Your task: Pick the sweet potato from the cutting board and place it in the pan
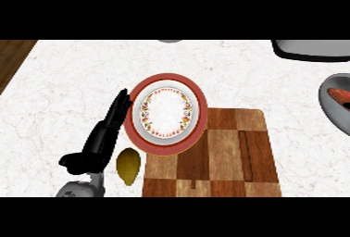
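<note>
- Left hand [96,148]: we note fingers straight, lying along the plate's [167,78] left rim.
- Sweet potato [340,95]: in pan [331,113], right edge.
- Board [226,157]: under plate's near side.
- Yellow item [128,166]: left of board.

Counter [68,92]: white marble look, smooth. Cutting board [226,157]: chequered wood, satin. Plate [166,113]: glazed ceramic look, red rim. Pan [333,109]: grey, matt.

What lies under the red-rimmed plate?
The plate covers the far left corner of the cutting board and some white counter. Whatever else may lie beneath it is hidden.
</note>
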Robot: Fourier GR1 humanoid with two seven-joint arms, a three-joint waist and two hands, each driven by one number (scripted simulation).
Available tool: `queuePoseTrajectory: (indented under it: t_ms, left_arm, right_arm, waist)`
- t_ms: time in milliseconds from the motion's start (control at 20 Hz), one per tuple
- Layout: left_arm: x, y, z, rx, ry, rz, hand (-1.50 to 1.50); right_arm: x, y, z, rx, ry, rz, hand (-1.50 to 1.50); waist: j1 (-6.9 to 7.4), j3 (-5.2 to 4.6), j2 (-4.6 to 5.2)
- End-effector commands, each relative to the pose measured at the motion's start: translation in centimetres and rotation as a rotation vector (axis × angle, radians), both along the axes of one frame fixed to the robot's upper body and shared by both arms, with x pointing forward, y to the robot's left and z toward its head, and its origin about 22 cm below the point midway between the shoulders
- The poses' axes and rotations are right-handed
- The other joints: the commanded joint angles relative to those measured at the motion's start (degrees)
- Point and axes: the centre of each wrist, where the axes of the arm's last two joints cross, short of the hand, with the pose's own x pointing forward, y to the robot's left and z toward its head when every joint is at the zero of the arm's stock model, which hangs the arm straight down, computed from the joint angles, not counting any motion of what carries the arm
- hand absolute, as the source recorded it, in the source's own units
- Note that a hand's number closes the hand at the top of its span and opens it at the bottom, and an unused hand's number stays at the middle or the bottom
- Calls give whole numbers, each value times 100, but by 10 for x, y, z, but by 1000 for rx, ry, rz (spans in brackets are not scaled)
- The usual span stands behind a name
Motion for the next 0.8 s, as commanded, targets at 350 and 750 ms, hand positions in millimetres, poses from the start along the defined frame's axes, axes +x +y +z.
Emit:
queuePoseTrajectory:
  t_ms: [350, 750]
  left_arm:
    - [-2, -5, 2, -14, 11, -4, 0]
    - [-7, 10, -7, 19, 8, 28, 0]
  right_arm:
    - [11, 3, 11, 180, -294, 53, -150]
    - [-30, -37, 8, 384, -450, 68, -150]
  waist:
    - [-50, 16, -7]
    - [-226, -1, -69]
